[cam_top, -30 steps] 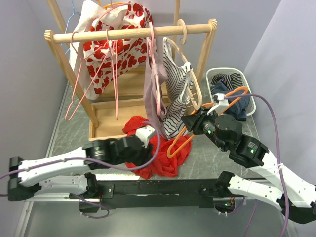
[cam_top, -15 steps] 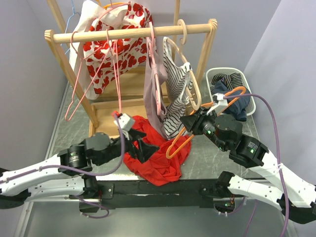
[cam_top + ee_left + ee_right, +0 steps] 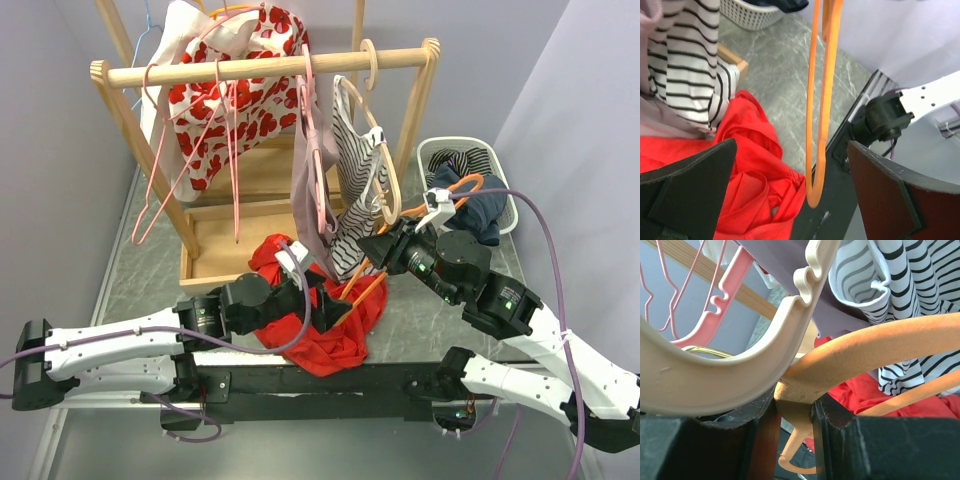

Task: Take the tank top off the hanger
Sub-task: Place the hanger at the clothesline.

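Low in the centre of the top view, left gripper [image 3: 333, 303] is spread wide and holds nothing, its jaws either side of the lower end of the orange plastic hanger [image 3: 362, 287]. Crumpled red tank top [image 3: 335, 345] lies heaped under it on grey marbled table [image 3: 440, 320]. To the right, right gripper [image 3: 795, 427] is clamped narrow on the hanger's neck, next to a black-and-white striped garment [image 3: 355, 215].

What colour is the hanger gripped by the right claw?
Orange; the hanger shows best in the left wrist view.
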### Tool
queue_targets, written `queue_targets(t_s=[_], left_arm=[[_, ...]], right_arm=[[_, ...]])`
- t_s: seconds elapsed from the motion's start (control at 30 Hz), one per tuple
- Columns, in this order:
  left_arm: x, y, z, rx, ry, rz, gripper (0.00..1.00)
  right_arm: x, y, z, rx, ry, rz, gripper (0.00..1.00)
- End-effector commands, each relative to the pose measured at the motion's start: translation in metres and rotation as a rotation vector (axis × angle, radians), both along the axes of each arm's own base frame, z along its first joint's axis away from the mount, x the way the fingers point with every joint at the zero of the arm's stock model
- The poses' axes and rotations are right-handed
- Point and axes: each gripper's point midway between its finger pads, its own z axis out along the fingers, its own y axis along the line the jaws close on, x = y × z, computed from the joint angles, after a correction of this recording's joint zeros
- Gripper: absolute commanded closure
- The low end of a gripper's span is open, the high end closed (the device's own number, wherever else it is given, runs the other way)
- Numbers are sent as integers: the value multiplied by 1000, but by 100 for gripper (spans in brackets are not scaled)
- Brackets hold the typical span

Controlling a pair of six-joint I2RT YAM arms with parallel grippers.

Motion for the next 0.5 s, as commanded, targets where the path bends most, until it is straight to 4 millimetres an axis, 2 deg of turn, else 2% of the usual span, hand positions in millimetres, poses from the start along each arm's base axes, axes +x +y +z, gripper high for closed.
queue_targets(t_s=[0.0, 0.1, 0.13, 0.23, 0.33, 0.4, 0.43, 0.47], left_arm=[[5, -10, 46, -151, -78, 8, 2], [5, -18, 44, -150, -76, -11, 9], [3, -21, 46, -161, -76, -24, 17], [0, -27, 43, -157, -68, -47, 28], [0, -29, 38, -155, -64, -50, 28], [1, -31, 37, -150, -65, -50, 39], [1, -31, 40, -154, -67, -49, 49], [0, -32, 39, -151, -66, -56, 53]], right_arm=[[-1, 2, 31, 81, -59, 12, 91], [-1, 4, 32, 90, -63, 19, 91], [-1, 5, 33, 93, -63, 20, 91], [-2, 6, 34, 99, -63, 28, 91], [-3, 5, 36, 109, -67, 27, 90], [-4, 4, 37, 113, -68, 30, 90], [-4, 3, 38, 116, -70, 29, 90], [-5, 3, 38, 118, -71, 32, 90]])
